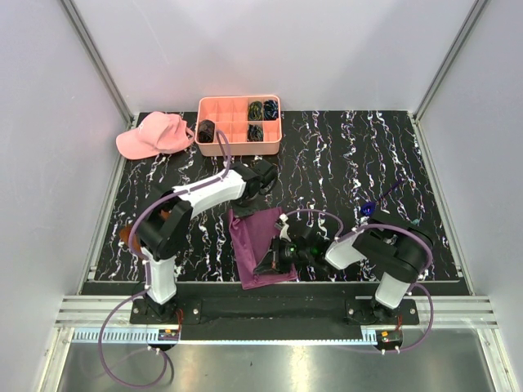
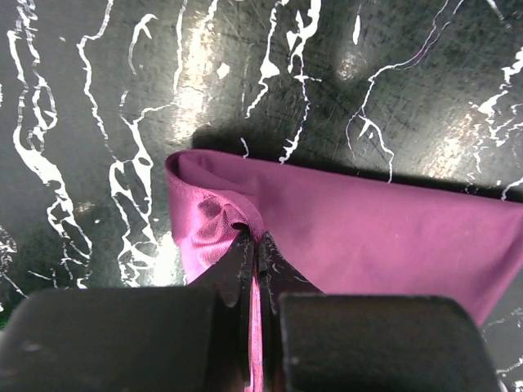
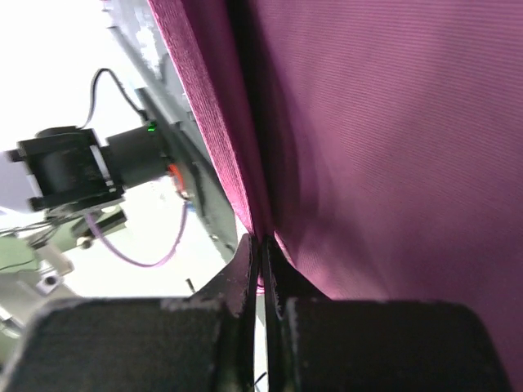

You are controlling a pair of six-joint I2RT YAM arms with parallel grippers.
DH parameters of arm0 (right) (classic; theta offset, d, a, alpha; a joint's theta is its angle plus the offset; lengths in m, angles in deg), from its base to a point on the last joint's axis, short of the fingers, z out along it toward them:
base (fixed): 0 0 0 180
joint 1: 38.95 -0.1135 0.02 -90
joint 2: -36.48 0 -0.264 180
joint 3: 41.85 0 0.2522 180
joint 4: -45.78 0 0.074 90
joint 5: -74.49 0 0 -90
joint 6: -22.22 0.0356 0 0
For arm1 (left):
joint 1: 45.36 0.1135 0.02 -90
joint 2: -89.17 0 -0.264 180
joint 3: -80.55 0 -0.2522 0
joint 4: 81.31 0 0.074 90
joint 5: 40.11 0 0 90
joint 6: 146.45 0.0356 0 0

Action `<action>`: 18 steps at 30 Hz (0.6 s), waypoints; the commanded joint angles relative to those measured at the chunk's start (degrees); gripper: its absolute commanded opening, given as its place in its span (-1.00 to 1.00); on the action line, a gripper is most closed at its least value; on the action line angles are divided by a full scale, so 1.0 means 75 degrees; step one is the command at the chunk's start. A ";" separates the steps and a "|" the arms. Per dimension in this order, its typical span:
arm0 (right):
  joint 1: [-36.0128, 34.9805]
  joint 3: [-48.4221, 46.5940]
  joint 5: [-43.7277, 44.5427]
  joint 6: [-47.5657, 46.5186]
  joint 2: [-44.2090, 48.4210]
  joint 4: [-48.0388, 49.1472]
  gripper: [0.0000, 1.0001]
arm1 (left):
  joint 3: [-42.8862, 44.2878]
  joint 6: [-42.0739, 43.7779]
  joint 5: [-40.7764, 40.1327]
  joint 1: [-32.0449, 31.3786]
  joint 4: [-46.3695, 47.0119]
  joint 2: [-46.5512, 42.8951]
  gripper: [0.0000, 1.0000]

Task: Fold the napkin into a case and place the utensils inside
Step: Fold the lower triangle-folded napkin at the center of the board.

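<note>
While both arms have cloth between their fingers, the folding is the step in hand and the case is not yet made; the magenta napkin (image 1: 263, 245) lies on the black marbled table (image 1: 343, 163), well to the near side of the salmon divided tray (image 1: 239, 149); the left wrist view shows it doubled over on itself, with a rounded fold at one end. The left gripper (image 2: 255, 242) is closed to a sliver on a raised pleat of the napkin, on the side nearer the tray; the right gripper (image 3: 261, 245) is pinched just as tight on the side farther from the tray, and its camera shows the fabric lifted and running past the fingers. The utensils (image 1: 369, 209) seem to be the small bluish pieces nearer than the tray and off to its right; they are too small to tell fork from spoon, and neither gripper touches them. A pink cap (image 1: 155, 135) sits just left of the tray; dark coiled bundles (image 1: 255, 109) fill some of its compartments. By my judgement, the next move calls for both arms to carry their pinched edges across in step, with even tension so the thin, slippery cloth does not slide; it should land flat with one end left open as a pocket; only then should a gripper let go and reach for the cutlery.
</note>
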 commanded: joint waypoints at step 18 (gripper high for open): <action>-0.0822 -0.2318 -0.0489 -0.1854 -0.0060 -0.3794 -1.00 | -0.0272 0.0881 -0.0746 0.0880 0.1009 -0.1527 -1.00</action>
